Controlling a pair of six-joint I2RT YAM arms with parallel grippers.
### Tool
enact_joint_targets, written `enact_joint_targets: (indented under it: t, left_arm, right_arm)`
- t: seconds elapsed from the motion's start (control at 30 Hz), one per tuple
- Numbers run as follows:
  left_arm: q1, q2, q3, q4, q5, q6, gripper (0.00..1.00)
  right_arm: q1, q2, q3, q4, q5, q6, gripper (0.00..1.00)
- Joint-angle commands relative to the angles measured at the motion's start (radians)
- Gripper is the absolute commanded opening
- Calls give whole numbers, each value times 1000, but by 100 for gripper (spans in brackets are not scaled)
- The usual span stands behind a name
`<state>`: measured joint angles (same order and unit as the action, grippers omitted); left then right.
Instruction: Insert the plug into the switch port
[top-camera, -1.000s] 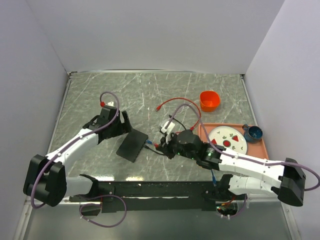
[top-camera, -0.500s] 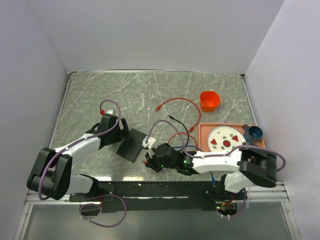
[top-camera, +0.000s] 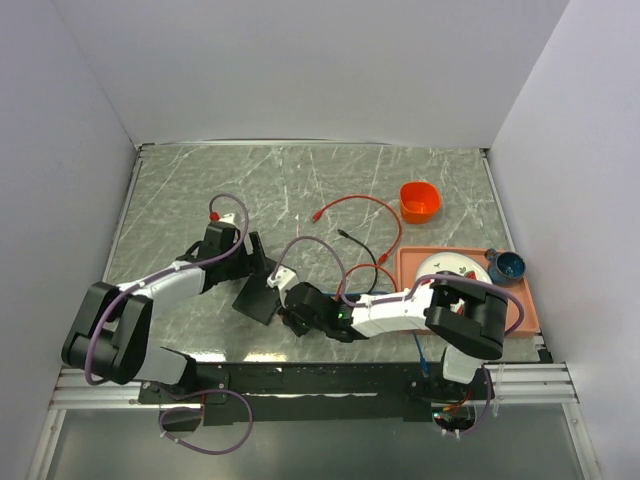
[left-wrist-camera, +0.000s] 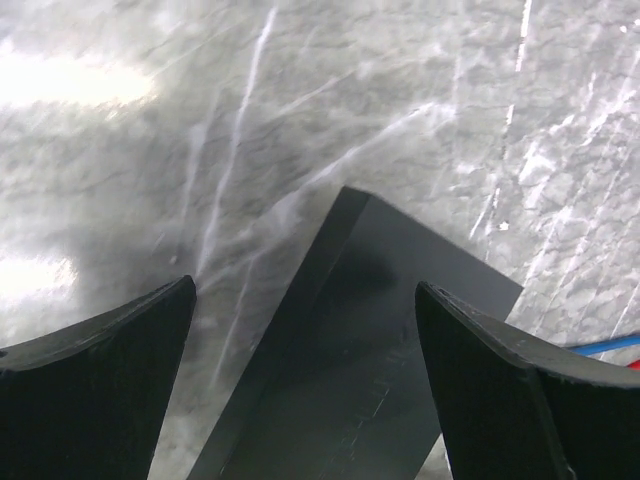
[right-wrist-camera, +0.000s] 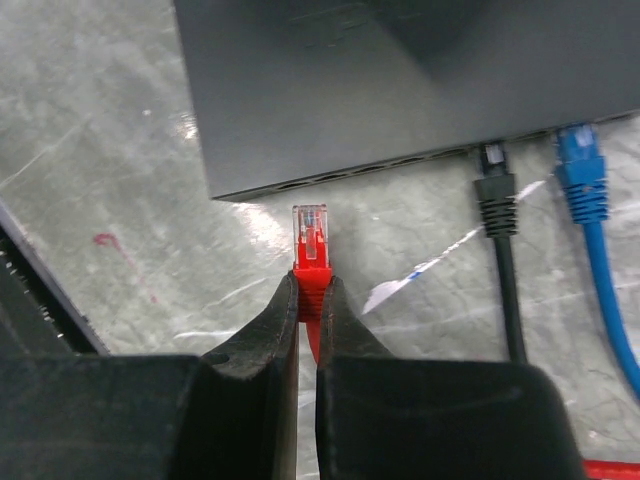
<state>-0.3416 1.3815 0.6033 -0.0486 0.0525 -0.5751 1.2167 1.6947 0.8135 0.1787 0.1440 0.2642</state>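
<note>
We are bringing the red plug (right-wrist-camera: 309, 235) leftwards along the table's (top-camera: 300, 180) near edge, right gripper (right-wrist-camera: 308, 292) clamping it just short of the switch port row (right-wrist-camera: 300, 184); left gripper (left-wrist-camera: 302, 290) is hovering spread over the black switch (left-wrist-camera: 370, 380); insertion is nearing.

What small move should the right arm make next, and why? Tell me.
Probably nudge the plug straight ahead: the right fingers pinch its red boot, and its clear tip sits just short of the switch, facing its port edge, left of the seated black cable and blue cable.
</note>
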Motion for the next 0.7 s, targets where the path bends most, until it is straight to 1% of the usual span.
enact_joint_targets:
  t: [0.0, 0.17, 0.37, 0.67]
  left_arm:
    - [1, 46, 38, 41, 70, 34, 96]
    - [1, 68, 44, 75, 95, 40, 95]
    - [0, 96, 59, 69, 121, 49, 94]
    - [0, 119, 66, 66, 148, 58, 92]
  right_arm:
    - [-25, -32, -14, 18, 39, 1, 0]
    - [-43, 3, -8, -7, 35, -13, 0]
    - [-55, 57, 27, -45, 63, -5, 0]
    - [-78, 83, 56, -87, 71, 9, 0]
